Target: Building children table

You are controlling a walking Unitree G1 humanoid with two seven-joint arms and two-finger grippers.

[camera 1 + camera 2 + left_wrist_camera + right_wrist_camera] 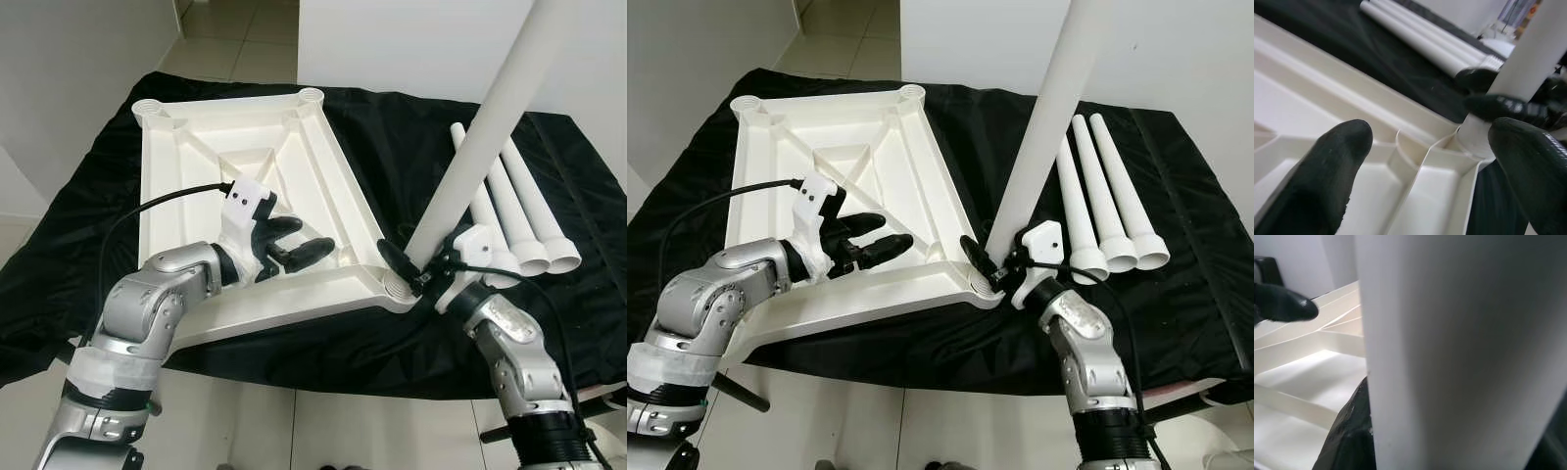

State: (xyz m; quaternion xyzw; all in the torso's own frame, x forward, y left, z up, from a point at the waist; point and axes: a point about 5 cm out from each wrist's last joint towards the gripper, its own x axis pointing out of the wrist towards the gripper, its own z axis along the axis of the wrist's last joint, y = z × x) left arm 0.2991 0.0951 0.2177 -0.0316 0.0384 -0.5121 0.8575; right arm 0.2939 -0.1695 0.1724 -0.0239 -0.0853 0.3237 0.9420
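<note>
White leg (490, 127) gripped by right gripper (423, 266) – foot in tabletop (196, 176) corner socket.

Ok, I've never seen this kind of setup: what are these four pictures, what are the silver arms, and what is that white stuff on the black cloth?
The silver arms belong to a humanoid robot. The two wide pictures come from a stereo camera on its head, looking down; the two close-ups come from cameras on its wrists, looking along the black fingers.

On the black cloth lies a white plastic tabletop, upside down, so its ribs and round corner sockets face up. Beside it, on the robot's right, lie three spare white legs.

The right gripper is shut on a fourth leg, holding it tilted with its lower end at the near corner socket. It is not fully seated.

The left gripper is open, over the tabletop's near edge.
</note>
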